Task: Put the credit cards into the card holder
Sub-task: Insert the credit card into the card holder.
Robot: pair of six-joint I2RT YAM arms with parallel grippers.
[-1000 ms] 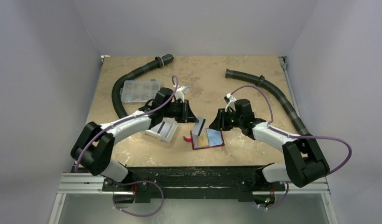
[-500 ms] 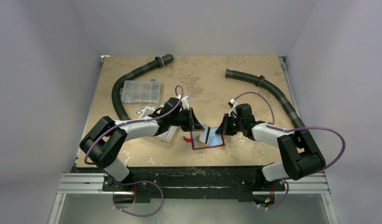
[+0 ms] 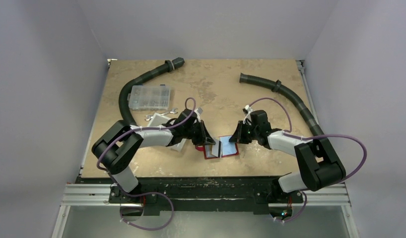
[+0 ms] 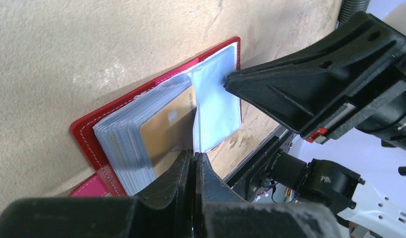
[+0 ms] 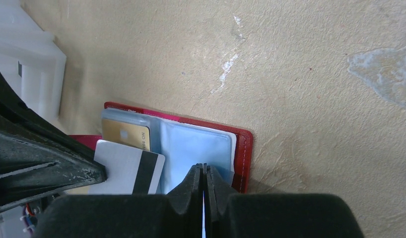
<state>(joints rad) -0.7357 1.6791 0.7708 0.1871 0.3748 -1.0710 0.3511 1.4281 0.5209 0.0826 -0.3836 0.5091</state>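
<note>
Top external: the card holder [image 3: 231, 147] lies open near the table's [image 3: 216, 84] 6 o'clock edge, its long axis running 9-to-3. Left wrist: the left end effector [image 4: 195, 161] is clenched on a grey card [image 4: 195, 131], seen edge-on and aimed toward 12 o'clock at a sleeve mouth beside the gold card [image 4: 166, 124]. Right wrist: the right end effector [image 5: 203, 171] is clenched with its tip on the clear sleeve page [image 5: 191, 144], likely pinning it flat so the pocket gapes. Here the grey card's long axis runs 9-to-3.

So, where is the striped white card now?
The striped card sits lower left in the right wrist view, pinched by the left gripper over the open card holder, beside the gold card.
</note>
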